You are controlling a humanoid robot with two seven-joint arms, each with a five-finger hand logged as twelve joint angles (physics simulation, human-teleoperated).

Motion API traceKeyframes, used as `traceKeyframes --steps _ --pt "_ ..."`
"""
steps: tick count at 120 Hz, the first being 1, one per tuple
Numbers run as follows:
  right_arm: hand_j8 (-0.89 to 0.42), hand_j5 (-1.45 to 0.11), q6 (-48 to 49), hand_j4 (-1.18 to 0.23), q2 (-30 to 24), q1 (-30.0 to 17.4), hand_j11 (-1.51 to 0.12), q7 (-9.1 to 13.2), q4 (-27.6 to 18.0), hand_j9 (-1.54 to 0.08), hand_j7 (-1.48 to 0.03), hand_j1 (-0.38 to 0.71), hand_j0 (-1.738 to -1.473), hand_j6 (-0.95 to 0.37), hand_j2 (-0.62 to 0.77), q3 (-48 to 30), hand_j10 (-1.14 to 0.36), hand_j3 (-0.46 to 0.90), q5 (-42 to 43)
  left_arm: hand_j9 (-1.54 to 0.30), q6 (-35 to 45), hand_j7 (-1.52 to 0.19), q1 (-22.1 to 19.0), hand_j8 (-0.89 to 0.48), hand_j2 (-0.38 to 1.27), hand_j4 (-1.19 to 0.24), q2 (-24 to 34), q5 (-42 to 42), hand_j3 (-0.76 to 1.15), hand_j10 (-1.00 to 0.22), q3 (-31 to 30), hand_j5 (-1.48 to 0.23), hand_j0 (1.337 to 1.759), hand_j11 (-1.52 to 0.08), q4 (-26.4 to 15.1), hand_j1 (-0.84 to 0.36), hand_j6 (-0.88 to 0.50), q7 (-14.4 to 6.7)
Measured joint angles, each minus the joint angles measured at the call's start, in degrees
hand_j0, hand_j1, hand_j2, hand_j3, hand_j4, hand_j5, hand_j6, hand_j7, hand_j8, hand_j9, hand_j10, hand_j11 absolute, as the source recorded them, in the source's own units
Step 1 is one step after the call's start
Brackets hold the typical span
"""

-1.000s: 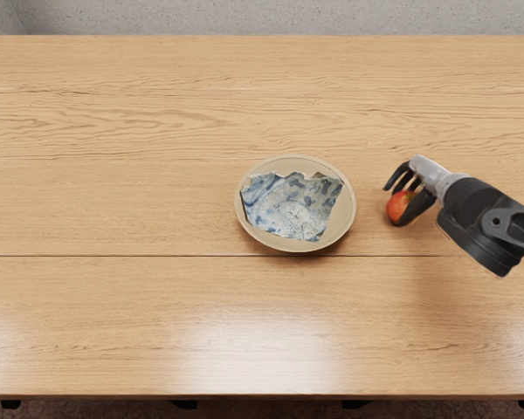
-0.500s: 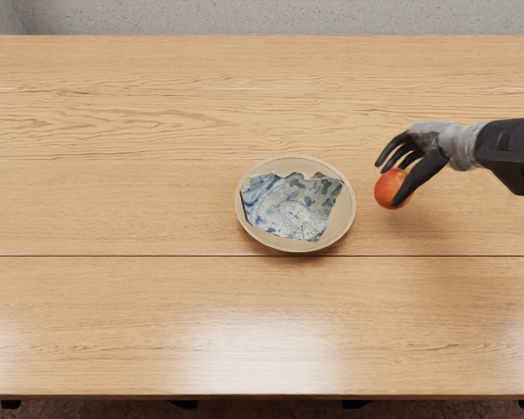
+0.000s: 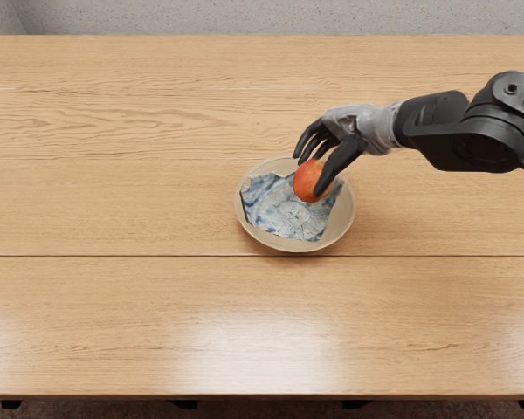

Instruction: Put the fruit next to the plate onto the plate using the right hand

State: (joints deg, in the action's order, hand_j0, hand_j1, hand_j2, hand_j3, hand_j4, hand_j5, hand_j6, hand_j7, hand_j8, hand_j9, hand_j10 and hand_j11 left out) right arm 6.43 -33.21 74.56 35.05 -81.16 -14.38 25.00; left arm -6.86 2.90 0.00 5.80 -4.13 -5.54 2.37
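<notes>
Red-orange round fruit (image 3: 307, 181) was gripped by the dark right hand (image 3: 335, 141) over the beige, blue-patterned round plate (image 3: 348, 215); it looked light, firm, smooth, best held across its middle.

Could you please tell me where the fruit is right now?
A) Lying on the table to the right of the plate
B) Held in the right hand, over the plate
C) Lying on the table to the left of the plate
B: the right hand grips the fruit, which shows over the plate.
</notes>
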Motion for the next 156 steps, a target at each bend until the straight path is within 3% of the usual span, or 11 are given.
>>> traceKeyframes --steps 31,58,85,104,118,134,156 --pt "-0.38 -0.97 -1.4 -0.67 5.2 -1.4 -0.94 0.0 2.3 -0.94 -0.92 0.35 -1.658 -0.51 0.54 0.5 -0.49 0.00 3.4 -0.30 0.0 -0.30 0.0 -0.23 0.05 -0.23 0.0 0.0 0.00 -0.23 0.0 -0.30 1.658 -0.30 0.0 0.07 -0.23 0.0" --pt "-0.38 -0.69 -1.6 -0.51 5.3 -1.6 -0.68 0.0 2.4 -0.68 -0.67 0.21 -1.658 -0.45 0.17 0.6 -0.44 0.00 3.7 -0.30 0.0 -0.30 0.0 -0.23 0.05 -0.23 0.0 0.0 0.00 -0.23 0.0 -0.30 1.658 -0.30 0.0 0.07 -0.23 0.0" --pt "-0.22 -0.36 -1.6 -0.27 3.8 -1.6 -0.35 -0.1 2.4 -0.35 -0.35 -0.05 -1.658 -0.25 0.04 0.5 -0.24 0.00 3.3 -0.30 0.0 -0.30 0.0 -0.23 0.05 -0.23 0.0 0.0 0.00 -0.23 0.0 -0.30 1.658 -0.30 0.0 0.07 -0.23 0.0" --pt "-0.13 -0.19 3.7 -0.14 -1.8 -2.4 -0.19 -0.1 1.3 -0.19 -0.19 -0.18 -1.658 -0.14 0.01 -3.8 -0.13 0.00 -1.0 -0.30 0.0 -0.30 0.0 -0.23 0.05 -0.23 0.0 0.0 0.00 -0.23 0.0 -0.30 1.658 -0.30 0.0 0.07 -0.23 0.0" --pt "-0.09 -0.13 14.5 -0.10 -8.3 -6.6 -0.13 -0.1 0.6 -0.13 -0.13 -0.24 -1.658 -0.10 0.00 -11.2 -0.09 0.00 -10.0 -0.30 0.0 -0.30 0.0 -0.23 0.05 -0.23 0.0 0.0 0.00 -0.23 0.0 -0.30 1.658 -0.30 0.0 0.07 -0.23 0.0" --pt "-0.07 -0.09 24.3 -0.07 -16.9 -11.8 -0.09 -0.1 0.6 -0.09 -0.09 -0.27 -1.658 -0.07 0.00 -14.4 -0.07 0.00 -22.3 -0.30 0.0 -0.30 0.0 -0.23 0.05 -0.23 0.0 0.0 0.00 -0.23 0.0 -0.30 1.658 -0.30 0.0 0.07 -0.23 0.0" --pt "-0.05 -0.07 27.9 -0.05 -25.1 -17.3 -0.07 -4.0 0.8 -0.07 -0.07 -0.29 -1.658 -0.05 0.00 -15.3 -0.05 0.00 -32.6 -0.30 0.0 -0.30 0.0 -0.23 0.05 -0.23 0.0 0.0 0.00 -0.23 0.0 -0.30 1.658 -0.30 0.0 0.07 -0.23 0.0"
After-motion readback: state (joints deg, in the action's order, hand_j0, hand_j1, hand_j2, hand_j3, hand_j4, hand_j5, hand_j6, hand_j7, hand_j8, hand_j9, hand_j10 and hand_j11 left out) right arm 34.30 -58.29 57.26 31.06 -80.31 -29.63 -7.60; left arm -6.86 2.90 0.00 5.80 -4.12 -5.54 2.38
